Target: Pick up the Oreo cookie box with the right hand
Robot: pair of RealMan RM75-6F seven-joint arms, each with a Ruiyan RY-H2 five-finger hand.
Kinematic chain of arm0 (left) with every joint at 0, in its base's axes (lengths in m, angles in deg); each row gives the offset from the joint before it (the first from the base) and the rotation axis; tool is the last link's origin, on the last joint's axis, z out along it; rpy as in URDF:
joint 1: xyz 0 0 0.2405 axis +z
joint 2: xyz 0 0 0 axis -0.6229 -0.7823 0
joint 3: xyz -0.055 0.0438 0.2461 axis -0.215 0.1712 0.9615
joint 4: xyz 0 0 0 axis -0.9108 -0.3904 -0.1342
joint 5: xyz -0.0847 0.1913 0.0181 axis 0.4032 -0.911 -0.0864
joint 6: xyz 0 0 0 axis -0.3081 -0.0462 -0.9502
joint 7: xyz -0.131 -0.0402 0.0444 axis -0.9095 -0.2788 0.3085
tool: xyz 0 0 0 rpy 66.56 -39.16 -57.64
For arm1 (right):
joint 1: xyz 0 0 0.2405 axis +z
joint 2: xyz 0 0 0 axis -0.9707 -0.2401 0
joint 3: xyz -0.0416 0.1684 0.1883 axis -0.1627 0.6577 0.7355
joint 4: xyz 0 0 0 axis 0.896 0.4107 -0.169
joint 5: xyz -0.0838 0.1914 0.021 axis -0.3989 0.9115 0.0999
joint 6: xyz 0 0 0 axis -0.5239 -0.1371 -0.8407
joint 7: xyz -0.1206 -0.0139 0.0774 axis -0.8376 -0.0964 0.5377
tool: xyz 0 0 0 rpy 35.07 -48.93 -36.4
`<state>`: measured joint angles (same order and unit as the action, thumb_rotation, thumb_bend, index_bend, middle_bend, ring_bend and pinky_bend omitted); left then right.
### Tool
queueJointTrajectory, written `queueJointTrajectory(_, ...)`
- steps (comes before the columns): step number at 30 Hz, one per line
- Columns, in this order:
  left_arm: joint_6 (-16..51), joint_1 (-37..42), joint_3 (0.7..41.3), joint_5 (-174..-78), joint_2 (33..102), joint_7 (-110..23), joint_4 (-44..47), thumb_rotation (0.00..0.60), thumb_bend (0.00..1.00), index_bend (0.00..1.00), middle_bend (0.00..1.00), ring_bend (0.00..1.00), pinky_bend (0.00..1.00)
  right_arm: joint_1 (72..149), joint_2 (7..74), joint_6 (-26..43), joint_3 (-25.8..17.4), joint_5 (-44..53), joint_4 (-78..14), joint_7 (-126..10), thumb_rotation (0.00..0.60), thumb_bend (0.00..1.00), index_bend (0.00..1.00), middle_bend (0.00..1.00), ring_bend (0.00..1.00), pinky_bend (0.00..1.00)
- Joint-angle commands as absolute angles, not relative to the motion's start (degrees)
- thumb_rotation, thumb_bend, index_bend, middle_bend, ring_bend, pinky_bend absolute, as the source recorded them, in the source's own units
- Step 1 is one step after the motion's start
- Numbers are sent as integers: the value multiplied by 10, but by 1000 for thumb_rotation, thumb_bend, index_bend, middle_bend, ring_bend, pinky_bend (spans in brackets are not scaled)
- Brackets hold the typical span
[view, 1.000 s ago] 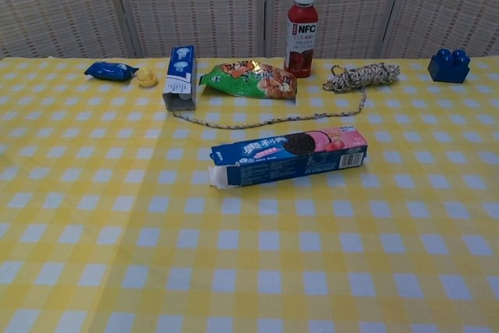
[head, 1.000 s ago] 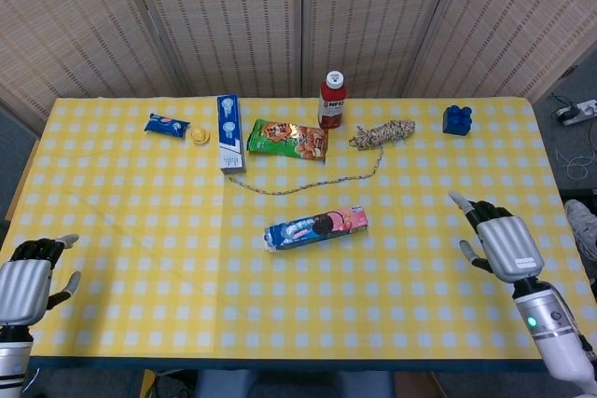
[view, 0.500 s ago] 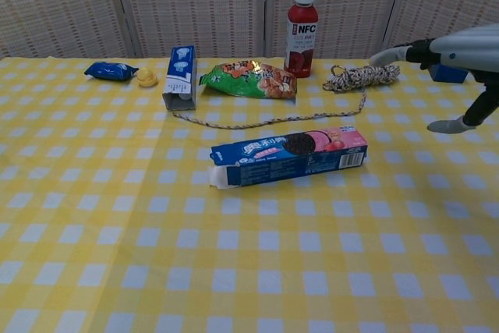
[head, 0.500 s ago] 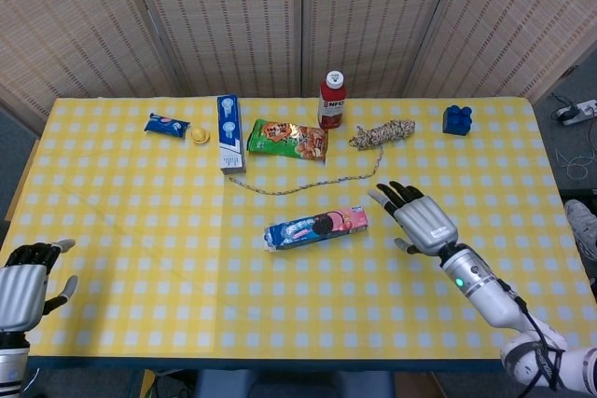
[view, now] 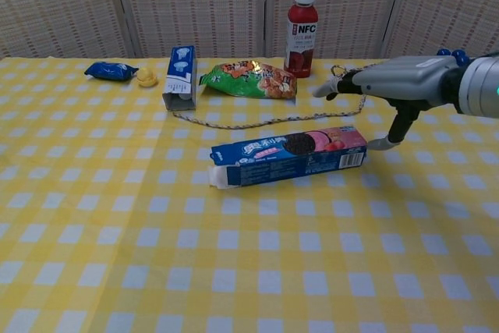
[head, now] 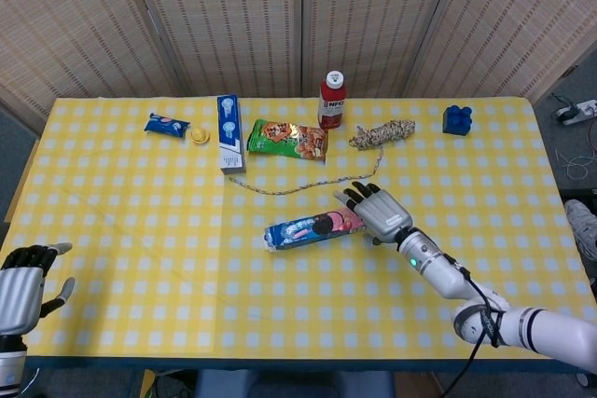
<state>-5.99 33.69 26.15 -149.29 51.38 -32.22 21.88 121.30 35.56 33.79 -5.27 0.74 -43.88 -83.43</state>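
Right arm: reaches in from the near right corner, forearm slanting up and left across the table. Right hand hangs palm-down at the right end of the Oreo box, fingers stretched out and apart, pointing far-left; thumb drops toward the cloth just right of the box end. It holds nothing; whether the thumb touches the box cannot be told.

Left hand: at the near left edge, off the cloth (head view only), fingers loosely spread, holding nothing.

Oreo box: lies flat near the table's middle, long axis running left to right, the right end slightly farther; blue at the left, pink at the right.

Other items, far side, left to right:
- small blue packet, with a yellow piece just to its right;
- blue-and-white carton, lying with its length running near to far;
- green snack bag, flat;
- red bottle with white cap, upright;
- coiled rope, one strand trailing left and near toward the carton;
- blue block, well to the right (partly hidden behind the hand in the chest view).
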Motion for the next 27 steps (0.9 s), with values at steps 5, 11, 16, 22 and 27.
queueJointTrajectory(5, -58, 338, 261, -1492, 514, -325, 216, 600, 337, 376, 351, 273, 222, 1248, 407, 357, -70, 49, -379, -863, 600, 245, 2, 145, 0, 137)
queueJointTrajectory(11, -57, 339, 260, -1489, 514, -329, 212, 600, 337, 378, 351, 273, 222, 1264, 437, 359, -78, 73, -348, -872, 600, 256, 40, 171, 0, 137)
queueJointTrajectory(16, -56, 340, 260, -1489, 515, -333, 209, 600, 337, 381, 351, 273, 222, 1274, 454, 357, -84, 89, -326, -878, 600, 260, 86, 217, 4, 137)
queueJointTrajectory(22, -54, 340, 260, -1487, 517, -336, 205, 600, 337, 383, 351, 273, 222, 1278, 473, 345, -88, 110, -296, -884, 600, 285, 168, 299, 52, 137)
queueJointTrajectory(27, -54, 340, 259, -1486, 520, -341, 202, 600, 337, 384, 351, 273, 222, 1274, 473, 312, -87, 116, -306, -892, 600, 321, 251, 365, 93, 137)
